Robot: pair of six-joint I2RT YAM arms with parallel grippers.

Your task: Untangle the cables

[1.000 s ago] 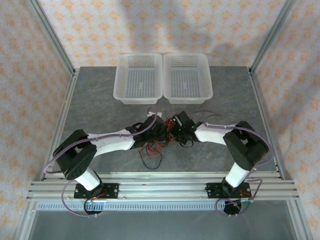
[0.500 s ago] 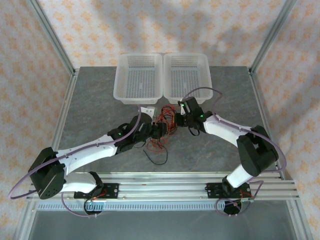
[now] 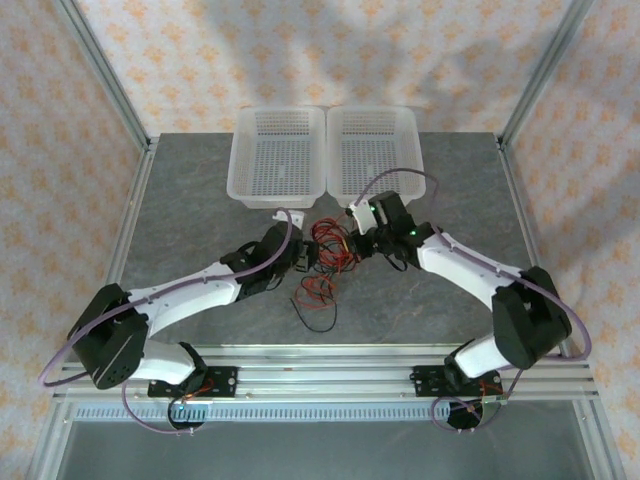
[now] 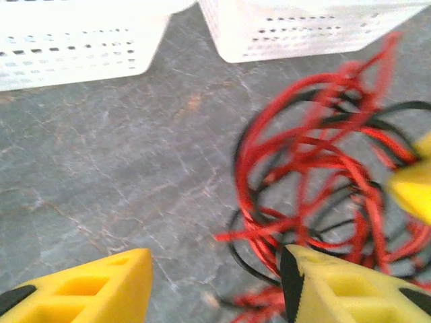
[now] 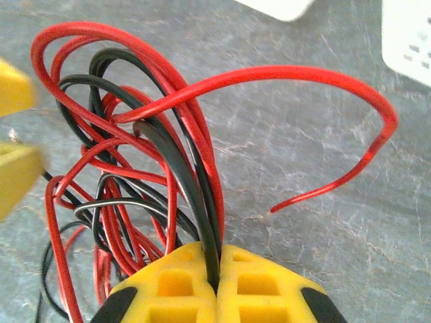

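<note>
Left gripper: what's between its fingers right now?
Mostly bare grey table, as the left wrist view shows. The left gripper stands open; the cables reach in only beside the finger on the picture's right, with nothing pinched.

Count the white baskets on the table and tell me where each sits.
2. The left basket sits at the far middle of the table; the right basket stands close beside it, on its right.

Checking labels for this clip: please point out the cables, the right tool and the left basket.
cables (image 3: 330,246), top view, middle of the tangle.
right tool (image 5: 217,261), right wrist view, where its fingertips meet.
left basket (image 3: 278,160), top view, bare mesh floor.
</note>
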